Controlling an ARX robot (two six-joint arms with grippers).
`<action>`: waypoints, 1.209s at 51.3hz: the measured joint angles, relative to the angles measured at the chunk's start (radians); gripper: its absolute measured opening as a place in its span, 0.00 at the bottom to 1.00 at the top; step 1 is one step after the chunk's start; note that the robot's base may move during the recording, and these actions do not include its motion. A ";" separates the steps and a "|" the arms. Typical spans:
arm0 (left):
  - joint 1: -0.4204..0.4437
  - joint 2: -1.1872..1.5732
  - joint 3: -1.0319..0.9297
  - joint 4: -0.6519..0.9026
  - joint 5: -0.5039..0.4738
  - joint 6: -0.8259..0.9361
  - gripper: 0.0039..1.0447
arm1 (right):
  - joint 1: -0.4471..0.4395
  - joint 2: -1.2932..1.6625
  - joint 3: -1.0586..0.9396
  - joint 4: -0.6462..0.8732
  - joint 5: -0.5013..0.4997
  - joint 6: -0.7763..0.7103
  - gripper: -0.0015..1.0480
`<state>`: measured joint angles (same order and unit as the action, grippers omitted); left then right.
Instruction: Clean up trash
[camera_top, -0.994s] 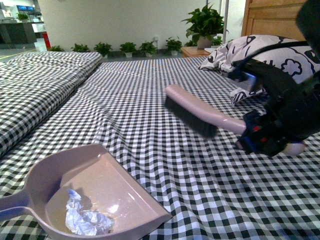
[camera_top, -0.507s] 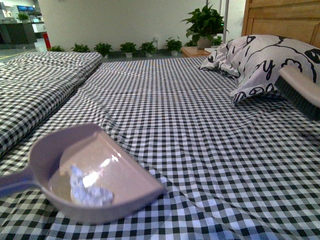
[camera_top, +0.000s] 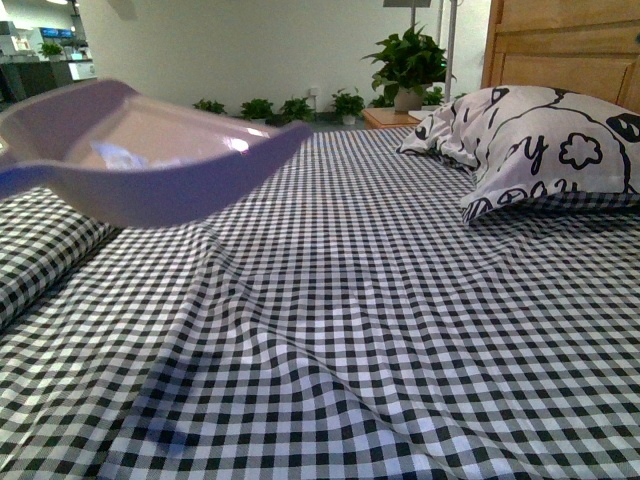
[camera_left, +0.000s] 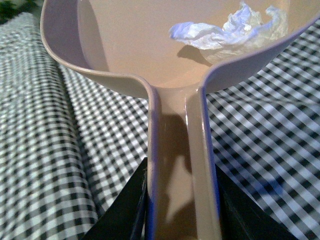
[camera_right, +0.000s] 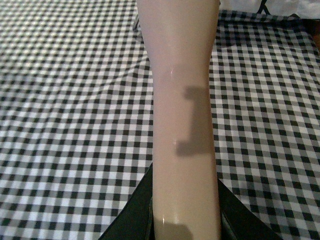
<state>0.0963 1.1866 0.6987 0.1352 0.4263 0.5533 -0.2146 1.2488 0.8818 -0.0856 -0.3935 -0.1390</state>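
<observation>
"y" and more letters legible on pillow

Held item: pale pinkish-beige handle, smooth, glossy.
Grip: right gripper, dark jaws clamped on either side of handle.
Surface below: black-and-white checked cloth, lightly wrinkled.

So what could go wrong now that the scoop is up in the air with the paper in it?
The trash lies loose toward the back of the dustpan, so a forward tilt could spill it onto the checkered sheet. The left claw holds only the thin handle, so the pan might twist or wobble.
</observation>
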 joint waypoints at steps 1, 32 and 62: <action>-0.003 -0.013 0.000 0.002 -0.017 -0.015 0.27 | -0.009 -0.018 -0.003 -0.006 -0.020 0.008 0.18; -0.035 -0.385 -0.137 -0.023 -0.180 -0.130 0.27 | -0.045 -0.405 -0.083 -0.039 -0.157 0.304 0.18; -0.143 -0.752 -0.211 -0.199 -0.365 -0.283 0.27 | 0.198 -0.673 -0.154 -0.119 0.240 0.476 0.18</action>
<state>-0.0471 0.4343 0.4881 -0.0639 0.0616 0.2707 -0.0166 0.5755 0.7277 -0.2043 -0.1539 0.3374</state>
